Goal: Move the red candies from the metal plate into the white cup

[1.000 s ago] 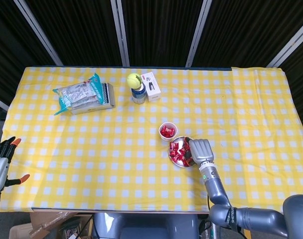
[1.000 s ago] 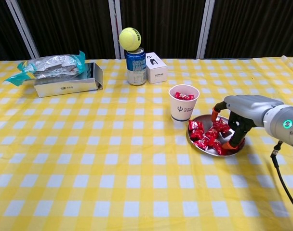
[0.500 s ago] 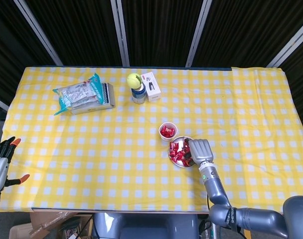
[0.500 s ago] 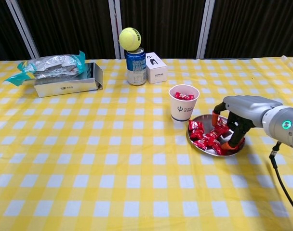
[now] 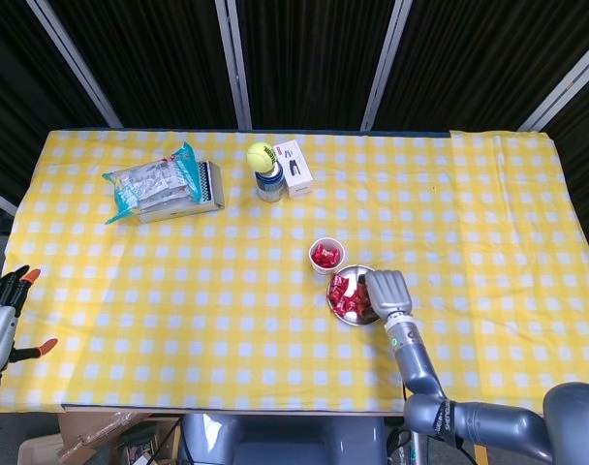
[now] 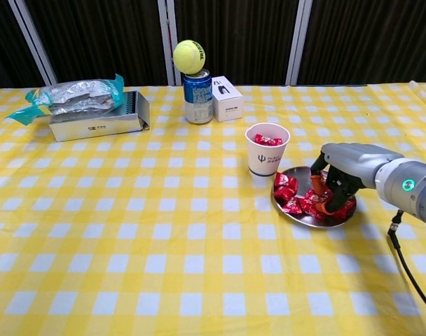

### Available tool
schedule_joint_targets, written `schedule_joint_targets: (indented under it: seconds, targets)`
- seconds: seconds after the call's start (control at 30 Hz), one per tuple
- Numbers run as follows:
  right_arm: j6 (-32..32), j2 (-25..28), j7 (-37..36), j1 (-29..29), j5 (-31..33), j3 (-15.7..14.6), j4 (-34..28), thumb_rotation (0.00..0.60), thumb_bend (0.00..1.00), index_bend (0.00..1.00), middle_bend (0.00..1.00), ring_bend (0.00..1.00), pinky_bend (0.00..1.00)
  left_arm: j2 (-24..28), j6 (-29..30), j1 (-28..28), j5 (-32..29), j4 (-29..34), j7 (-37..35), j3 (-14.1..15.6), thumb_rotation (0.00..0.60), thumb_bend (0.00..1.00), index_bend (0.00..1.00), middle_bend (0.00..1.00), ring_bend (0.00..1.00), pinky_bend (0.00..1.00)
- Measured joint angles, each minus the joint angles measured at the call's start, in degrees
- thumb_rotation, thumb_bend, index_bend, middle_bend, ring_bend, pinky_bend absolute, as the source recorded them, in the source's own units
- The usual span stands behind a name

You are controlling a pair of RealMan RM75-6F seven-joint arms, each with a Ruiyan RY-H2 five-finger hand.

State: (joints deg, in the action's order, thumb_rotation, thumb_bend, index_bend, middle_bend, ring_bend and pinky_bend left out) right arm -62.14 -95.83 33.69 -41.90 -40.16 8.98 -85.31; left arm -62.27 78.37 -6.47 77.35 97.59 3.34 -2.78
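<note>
My right hand [image 6: 337, 180] has dropped lower into the metal plate [image 6: 297, 213] since a second ago, fingers now curled among the red candies [image 6: 295, 198]; whether one is pinched I cannot tell. One plate, near-right of the one white cup [image 6: 266, 150], which holds several candies. The plate's heap is too jumbled to count or orient. My left hand [image 5: 2, 308] rests spread at the table's left edge.
</note>
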Motion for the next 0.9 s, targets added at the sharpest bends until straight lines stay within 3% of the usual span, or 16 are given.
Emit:
schedule_joint_targets:
  seconds: [0.3, 0.6, 0.9]
  targets:
    - [-1.1, 1.5, -0.5, 0.2, -2.0, 1.3, -2.2, 0.6, 0.63, 0.67, 0.88, 0.91, 1.0, 0.1, 0.0, 0.0, 0.0, 0.1, -0.2, 0.0, 0.6, 0.05, 0.0, 0.0, 0.0, 0.0]
    - [-4.4, 6.0, 0.4, 0.7, -3.6, 3.1, -9.1, 0.6, 0.63, 0.67, 0.88, 0.91, 1.0, 0.1, 0.2, 0.1, 0.4, 0.1, -0.4, 0.1, 0.6, 0.05, 0.0, 0.0, 0.0, 0.0]
    - [-6.5, 9.6, 1.2, -0.4, -3.2, 7.8, -14.8, 0.6, 0.63, 0.67, 0.88, 0.91, 1.0, 0.1, 0.2, 0.1, 0.3, 0.3, -0.2, 0.1, 0.6, 0.05, 0.0, 0.0, 0.0, 0.0]
